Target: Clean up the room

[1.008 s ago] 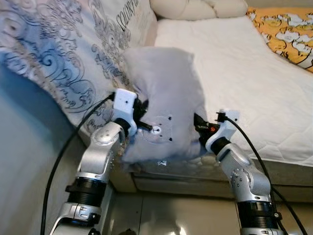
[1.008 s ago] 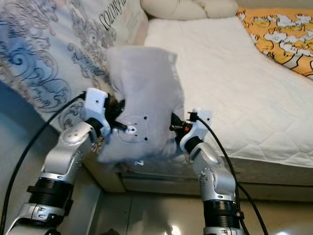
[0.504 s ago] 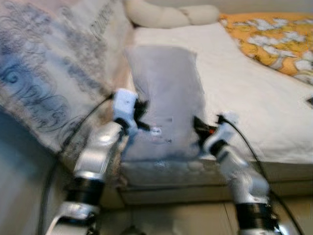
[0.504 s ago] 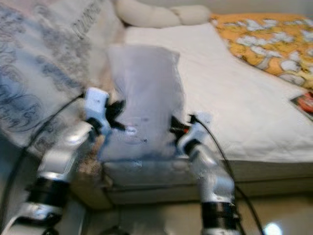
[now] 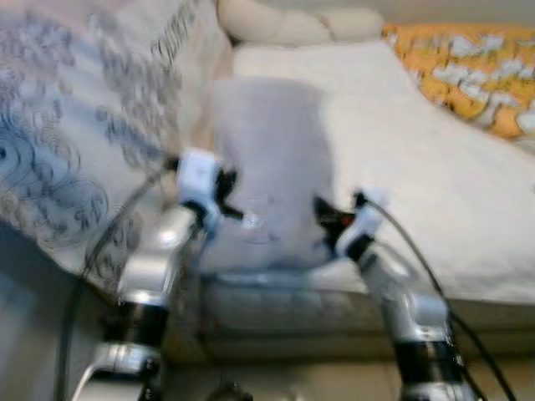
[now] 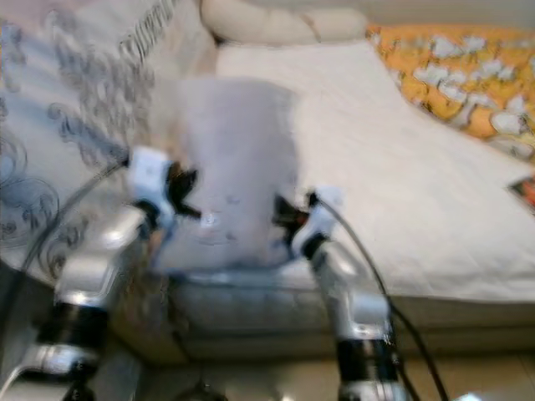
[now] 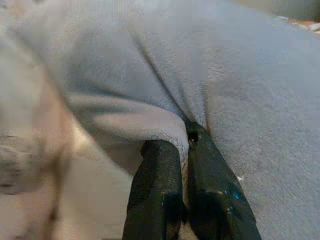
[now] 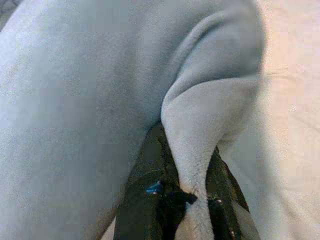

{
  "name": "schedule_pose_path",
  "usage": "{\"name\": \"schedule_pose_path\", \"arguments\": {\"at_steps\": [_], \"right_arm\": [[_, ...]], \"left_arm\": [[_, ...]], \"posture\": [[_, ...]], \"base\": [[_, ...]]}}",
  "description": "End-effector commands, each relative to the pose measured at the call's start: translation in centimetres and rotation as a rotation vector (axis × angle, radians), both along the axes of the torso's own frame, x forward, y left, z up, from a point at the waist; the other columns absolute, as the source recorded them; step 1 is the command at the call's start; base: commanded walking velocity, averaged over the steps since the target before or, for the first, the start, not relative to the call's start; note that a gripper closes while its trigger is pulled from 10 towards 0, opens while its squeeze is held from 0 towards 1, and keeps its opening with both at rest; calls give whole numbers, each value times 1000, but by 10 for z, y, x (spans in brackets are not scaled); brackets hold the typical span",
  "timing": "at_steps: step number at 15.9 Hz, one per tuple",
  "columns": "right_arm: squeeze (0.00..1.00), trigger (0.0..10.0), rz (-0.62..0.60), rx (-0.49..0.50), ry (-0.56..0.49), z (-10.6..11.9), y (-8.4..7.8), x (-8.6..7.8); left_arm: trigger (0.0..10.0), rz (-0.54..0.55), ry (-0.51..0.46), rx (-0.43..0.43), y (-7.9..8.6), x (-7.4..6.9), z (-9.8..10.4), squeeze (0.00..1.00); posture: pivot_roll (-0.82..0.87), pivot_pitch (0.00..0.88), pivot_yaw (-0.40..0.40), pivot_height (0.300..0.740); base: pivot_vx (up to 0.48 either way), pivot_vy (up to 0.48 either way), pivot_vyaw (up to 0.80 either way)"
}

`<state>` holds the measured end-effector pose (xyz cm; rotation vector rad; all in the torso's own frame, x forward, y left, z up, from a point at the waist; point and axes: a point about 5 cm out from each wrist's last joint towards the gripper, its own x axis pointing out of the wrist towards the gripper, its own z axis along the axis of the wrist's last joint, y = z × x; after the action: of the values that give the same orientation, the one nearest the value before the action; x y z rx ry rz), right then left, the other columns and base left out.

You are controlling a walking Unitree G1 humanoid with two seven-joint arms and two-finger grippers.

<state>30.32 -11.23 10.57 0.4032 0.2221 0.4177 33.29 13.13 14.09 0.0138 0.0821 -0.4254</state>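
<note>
I hold a grey pillow (image 5: 269, 159) between both arms, over the near edge of the white mattress (image 5: 435, 175). My left gripper (image 5: 227, 199) is shut on the pillow's left edge; in the left wrist view the black fingers (image 7: 165, 170) pinch a fold of grey fabric (image 7: 150, 80). On the pillow's right edge my right gripper (image 5: 324, 219) is shut as well, with a ridge of the pillow (image 8: 200, 130) squeezed between its fingers (image 8: 150, 165). The eye views are blurred.
A patterned blue-and-white duvet (image 5: 75, 142) is heaped on the left side of the bed. Cream pillows (image 5: 292, 21) lie at the head, and an orange printed blanket (image 5: 476, 75) covers the far right. The bed frame's front edge (image 5: 292, 309) is just below my arms.
The camera has shifted and the view is more blurred. The pillow, still held by both grippers, has moved a little, at about the same height.
</note>
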Motion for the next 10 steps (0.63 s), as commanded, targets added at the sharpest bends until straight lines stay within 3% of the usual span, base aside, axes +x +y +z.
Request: {"name": "schedule_pose_path", "arguments": {"at_steps": [1,10], "right_arm": [[0,10000,-3,15,-22,6,-3,2],[0,10000,-16,23,-15,4,-4,0]], "left_arm": [[10000,-72,-41,-12,-20,0,9,0],[10000,-93,-32,-6,-22,0,7,0]], "posture": [[41,0,52,740],[31,0,67,740]], "base": [[360,0,0],[362,0,0]]}}
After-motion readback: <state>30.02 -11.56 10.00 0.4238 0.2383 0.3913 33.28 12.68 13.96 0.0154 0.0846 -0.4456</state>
